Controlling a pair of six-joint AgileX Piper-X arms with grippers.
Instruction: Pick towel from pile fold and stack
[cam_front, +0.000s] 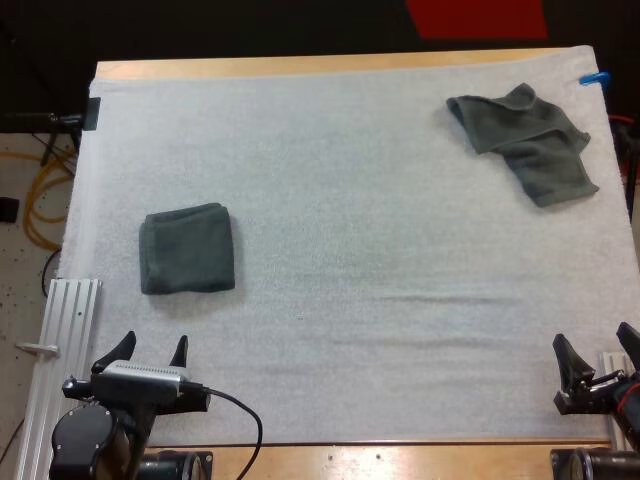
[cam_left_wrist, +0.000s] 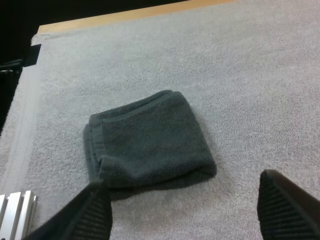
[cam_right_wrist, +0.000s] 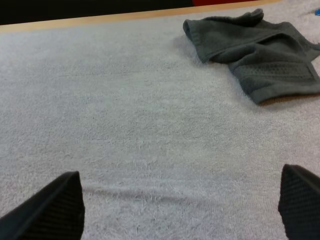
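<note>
A folded dark grey-green towel (cam_front: 187, 249) lies on the left part of the white mat (cam_front: 340, 200). A crumpled towel (cam_front: 528, 140) of the same colour lies at the far right of the mat. My left gripper (cam_front: 148, 353) stands open at the near left edge, just short of the folded towel (cam_left_wrist: 147, 145), with nothing between its fingers (cam_left_wrist: 95, 215). My right gripper (cam_front: 598, 355) stands open at the near right edge, well short of the crumpled towel (cam_right_wrist: 255, 55), its fingers (cam_right_wrist: 55, 205) wide apart over bare mat.
An aluminium rail (cam_front: 60, 340) runs along the mat's near left side. The wooden table edge (cam_front: 330, 62) shows along the far side. A broad stretch of bare mat lies between the two towels.
</note>
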